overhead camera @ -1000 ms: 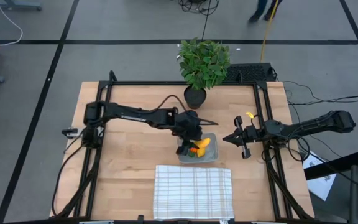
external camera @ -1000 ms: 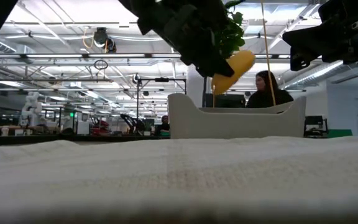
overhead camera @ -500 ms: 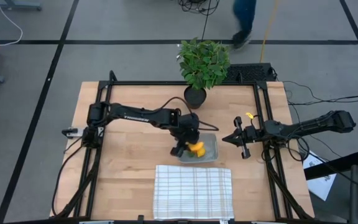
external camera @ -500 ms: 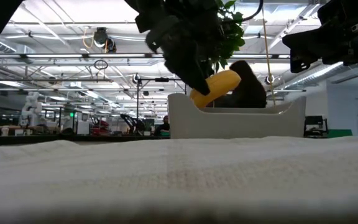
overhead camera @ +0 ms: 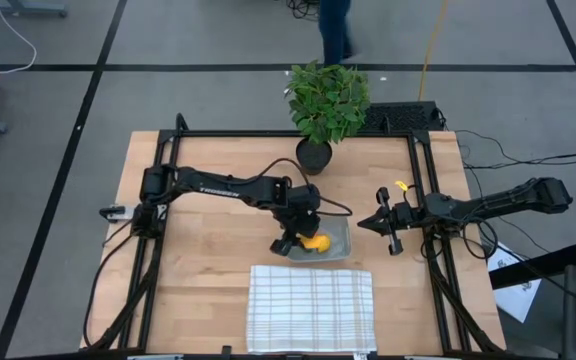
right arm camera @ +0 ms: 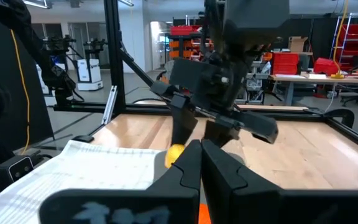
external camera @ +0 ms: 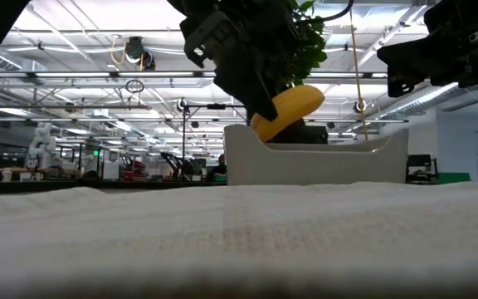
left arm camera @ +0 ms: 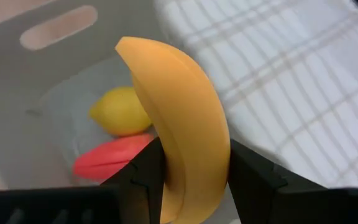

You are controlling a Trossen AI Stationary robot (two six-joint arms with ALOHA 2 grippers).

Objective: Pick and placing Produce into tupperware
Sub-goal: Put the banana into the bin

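My left gripper (overhead camera: 301, 238) hangs over the tupperware (overhead camera: 342, 232), a shallow translucent container on the wood, and is shut on the curved yellow banana (overhead camera: 316, 242). In the left wrist view the small round yellow fruit (left arm camera: 120, 112) and the orange-red carrot (left arm camera: 109, 163) lie on the tupperware's floor (left arm camera: 23, 137), below the banana (left arm camera: 182, 112). In the low view the banana (external camera: 289, 108) shows just above the tupperware's rim (external camera: 318, 149). My right gripper (overhead camera: 378, 222) waits shut, to the right of the tupperware, above the table. My left gripper (left arm camera: 191, 171) pinches the banana between its two fingers (left arm camera: 145, 180), which lie across its thick middle part (left arm camera: 194, 155). It comes from above, slanting down. The banana is lifted clear over the tupperware, its free end (left arm camera: 129, 46) reaching out past the fingertips.
A white checked cloth (overhead camera: 311, 307) lies at the near edge, just in front of the tupperware. A leafy potted plant (overhead camera: 326, 105) stands at the far edge behind it. A person (overhead camera: 335, 25) walks on the floor beyond the table.
My left gripper has carried the banana a little toward the table's near-left, from the tupperware's far-right part to over its middle, and lowered it slightly; the banana has turned in the hold. Behind the table a person has walked leftward.
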